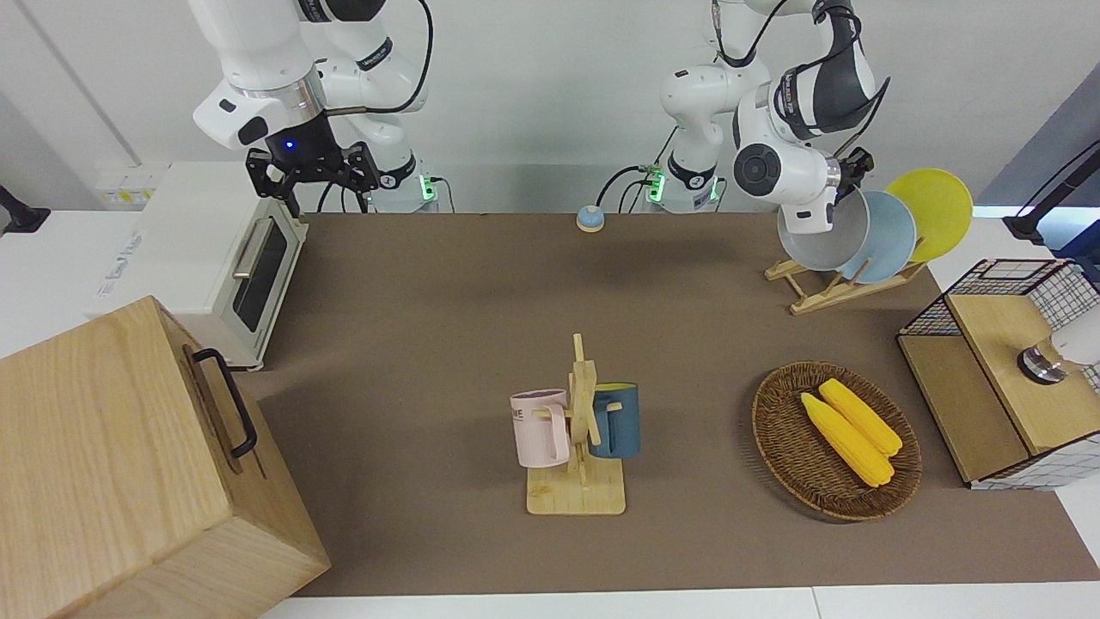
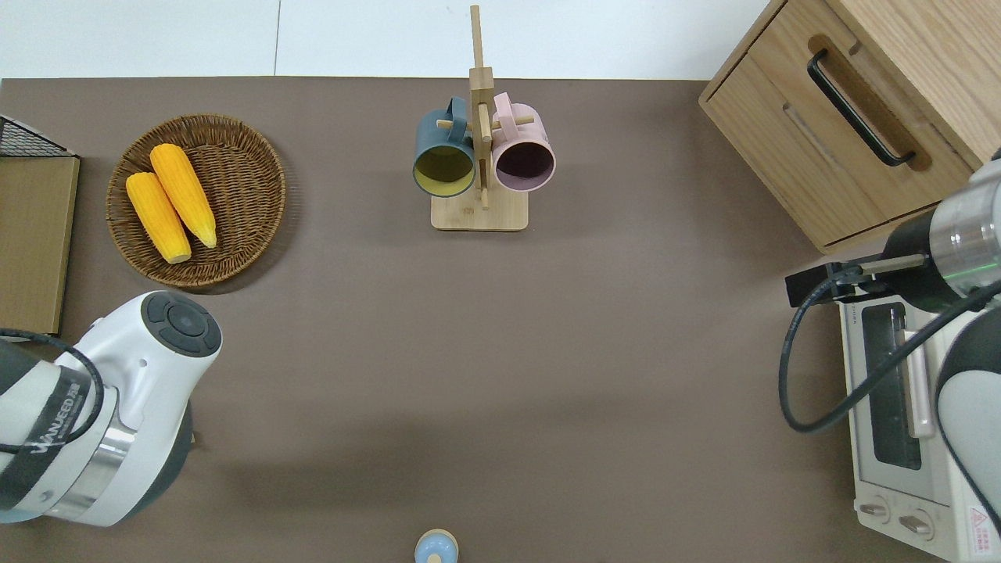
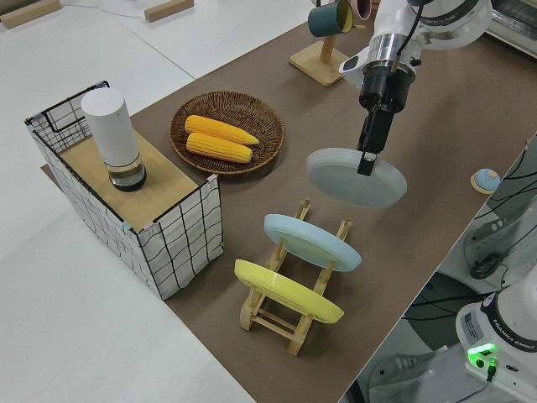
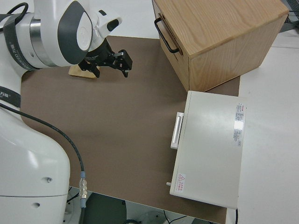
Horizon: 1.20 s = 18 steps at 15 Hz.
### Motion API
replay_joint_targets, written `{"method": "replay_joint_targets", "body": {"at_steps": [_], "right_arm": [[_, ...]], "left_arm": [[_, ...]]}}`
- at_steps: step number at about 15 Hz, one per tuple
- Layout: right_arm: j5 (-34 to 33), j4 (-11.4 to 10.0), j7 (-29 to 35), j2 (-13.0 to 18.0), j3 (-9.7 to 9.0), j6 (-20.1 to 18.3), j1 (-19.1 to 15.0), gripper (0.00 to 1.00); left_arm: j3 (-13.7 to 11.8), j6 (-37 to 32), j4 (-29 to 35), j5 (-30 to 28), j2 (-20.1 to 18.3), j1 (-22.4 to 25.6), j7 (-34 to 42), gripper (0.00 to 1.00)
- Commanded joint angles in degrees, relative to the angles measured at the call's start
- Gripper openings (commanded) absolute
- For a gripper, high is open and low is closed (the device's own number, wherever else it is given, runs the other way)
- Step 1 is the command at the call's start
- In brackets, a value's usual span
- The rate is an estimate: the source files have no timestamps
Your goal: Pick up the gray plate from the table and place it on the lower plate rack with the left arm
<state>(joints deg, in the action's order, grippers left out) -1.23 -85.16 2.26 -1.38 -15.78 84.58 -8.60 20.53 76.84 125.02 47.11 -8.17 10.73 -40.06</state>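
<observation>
The left gripper [image 3: 367, 164] has its fingers pinched on the rim of the gray plate [image 3: 356, 177] and holds it tilted in the air, just beside the sky-blue plate [image 3: 311, 242], over the vacant end of the lower plate rack [image 3: 295, 295]. A yellow plate [image 3: 288, 291] stands in the rack's opposite end. The right arm is parked.

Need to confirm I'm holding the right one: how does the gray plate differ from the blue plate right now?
The gray plate is pale gray; the blue plate is sky blue. The gray plate hangs in the air, gripped at its rim by the left pincer; the blue plate already stands tilted in a slot of the wooden rack, beside the yellow plate. Both are round, shallow and look alike in size.
</observation>
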Motion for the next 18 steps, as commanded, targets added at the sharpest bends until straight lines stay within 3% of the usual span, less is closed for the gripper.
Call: {"method": "replay_joint_targets", "body": {"at_steps": [1,7,18], "right_arm": [[-0.1,0.5,0.7,0.2,-1.00,-0.8,-1.2,0.983],[-0.1,0.5,0.7,0.1,-1.00,-0.8,-1.2,0.983],[-0.1,0.5,0.7,0.2,-1.00,-0.8,-1.1,0.983]], "left_arm": [[-0.1,0.5,0.8,2.1,1.1,-0.5,-3.6,0.00],[-0.1,1.6,2.5,4.7,5.0,-0.5,-9.9,0.00],[-0.1,2.1,3.0,4.6,6.6,-1.5,-14.1,0.00]]}}
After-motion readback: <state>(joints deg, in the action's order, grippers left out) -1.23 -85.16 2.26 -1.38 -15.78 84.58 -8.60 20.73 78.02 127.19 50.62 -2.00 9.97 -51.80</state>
